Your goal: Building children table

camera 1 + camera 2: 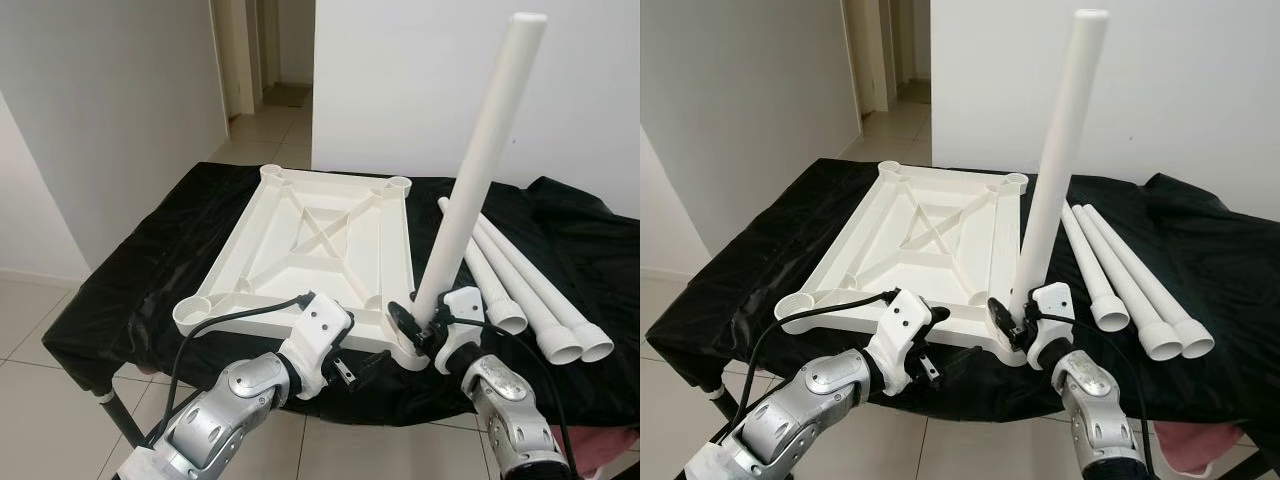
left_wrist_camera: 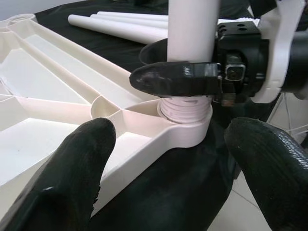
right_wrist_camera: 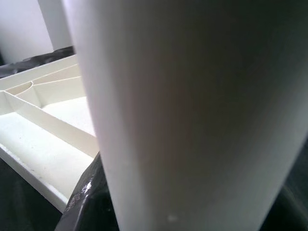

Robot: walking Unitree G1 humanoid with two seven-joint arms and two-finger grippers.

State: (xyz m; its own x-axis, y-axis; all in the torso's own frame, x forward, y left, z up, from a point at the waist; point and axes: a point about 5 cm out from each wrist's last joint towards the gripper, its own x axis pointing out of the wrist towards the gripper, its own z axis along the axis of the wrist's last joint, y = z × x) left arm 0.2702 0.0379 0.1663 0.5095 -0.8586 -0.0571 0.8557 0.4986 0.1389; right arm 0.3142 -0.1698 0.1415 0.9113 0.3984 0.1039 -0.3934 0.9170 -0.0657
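- White walls and pale floor tiles surrounded a bench (image 1: 120, 300) draped in black cloth, with a doorway opening at 11 o'clock.
- Left eye view: a white tabletop (image 1: 320, 245) lay upside down on the cloth, ribs up, with a round socket at each corner. The right claw (image 1: 418, 322) gripped a white leg (image 1: 478, 170) near its base at the tabletop's 5 o'clock corner; the leg rose, tilted toward 1 o'clock. Three spare legs (image 1: 520, 285) lay side by side on the cloth at 3 o'clock of the tabletop.
- Right eye view: the left claw (image 1: 938, 365) sat at the tabletop's near edge, just at 9 o'clock of the right claw.
- Left wrist view: the left claw's black fingers (image 2: 72, 178) stood wide apart, holding nothing, facing the corner socket (image 2: 185, 122), where the leg's ridged end sat in the socket's mouth.
- Right wrist view: the held leg ran close across the lens, the tabletop's ribs beside it.
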